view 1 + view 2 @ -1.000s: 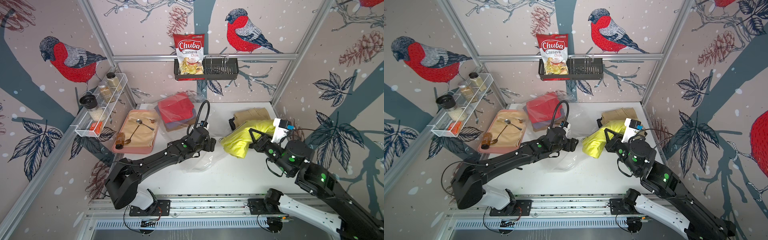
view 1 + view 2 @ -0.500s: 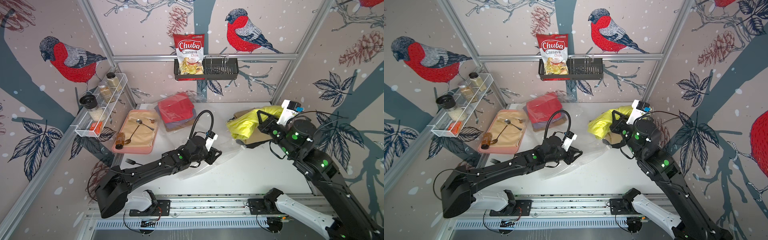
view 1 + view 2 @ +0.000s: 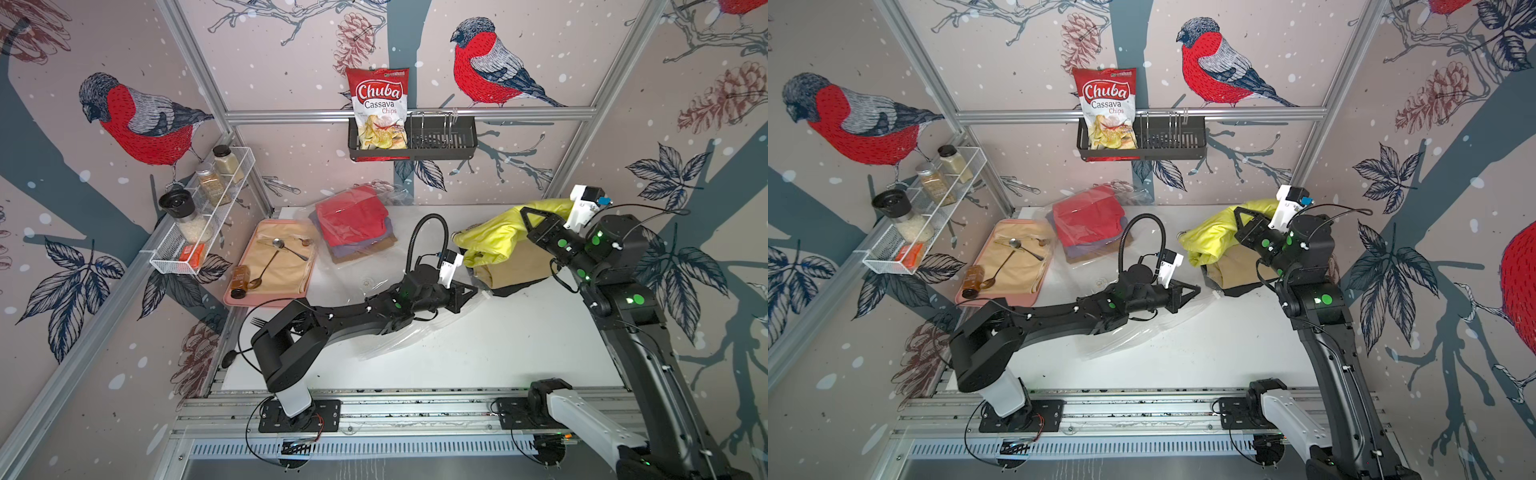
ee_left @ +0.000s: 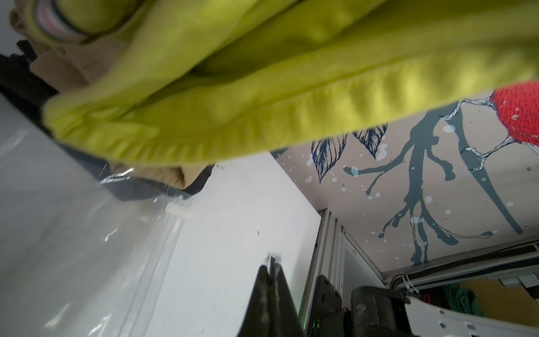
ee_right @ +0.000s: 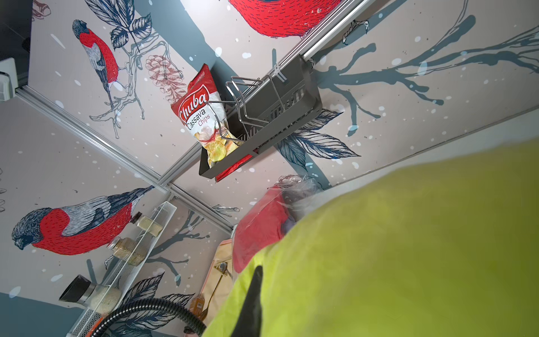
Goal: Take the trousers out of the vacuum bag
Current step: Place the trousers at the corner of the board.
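Jaws of right gripper (image 3: 524,214) pinch yellow trousers (image 3: 490,241) above tan pair (image 3: 515,266) at 2 o'clock; left gripper (image 3: 471,291) closed, apparently empty, at centre beside bag (image 3: 415,332), red stack (image 3: 349,216) inside at 11 o'clock.

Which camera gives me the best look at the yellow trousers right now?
Both top views: the whole yellow trousers show, bunched over the tan trousers, one end held up by the right gripper. The left wrist view gives only a blurred hem close up; the right wrist view, a blurred yellow mass.
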{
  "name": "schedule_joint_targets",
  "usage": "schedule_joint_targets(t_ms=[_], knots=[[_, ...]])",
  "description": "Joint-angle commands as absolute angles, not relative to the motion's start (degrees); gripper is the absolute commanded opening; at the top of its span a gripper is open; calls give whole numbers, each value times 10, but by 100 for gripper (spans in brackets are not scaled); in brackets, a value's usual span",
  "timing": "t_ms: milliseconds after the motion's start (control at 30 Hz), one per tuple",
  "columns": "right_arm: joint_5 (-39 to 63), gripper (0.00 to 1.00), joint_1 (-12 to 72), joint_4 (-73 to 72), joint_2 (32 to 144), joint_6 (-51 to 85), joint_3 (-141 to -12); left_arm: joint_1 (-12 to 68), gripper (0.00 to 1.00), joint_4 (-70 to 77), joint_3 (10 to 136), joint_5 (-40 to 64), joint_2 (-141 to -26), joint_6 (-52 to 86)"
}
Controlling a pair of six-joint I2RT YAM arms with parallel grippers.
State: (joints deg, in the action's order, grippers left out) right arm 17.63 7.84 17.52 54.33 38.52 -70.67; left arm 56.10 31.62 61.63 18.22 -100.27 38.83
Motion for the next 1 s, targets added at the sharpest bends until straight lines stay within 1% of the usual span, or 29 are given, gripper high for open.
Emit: schedule_joint_targets(t_ms=[0,233,433,667,967], knots=[[267,0,40,48,551,406,-700,552,0,365,655,202,-1043,421],[353,0,-47,-5,585,421,-702,514,0,418,716,222,-1122,468],[396,0,-97,-69,630,438,-700,499,0,418,743,247,-1143,470],[394,0,-111,-146,665,444,-691,486,0,384,727,278,-1128,425],[393,0,-113,-311,715,480,-632,472,0,372,683,296,-1105,410]])
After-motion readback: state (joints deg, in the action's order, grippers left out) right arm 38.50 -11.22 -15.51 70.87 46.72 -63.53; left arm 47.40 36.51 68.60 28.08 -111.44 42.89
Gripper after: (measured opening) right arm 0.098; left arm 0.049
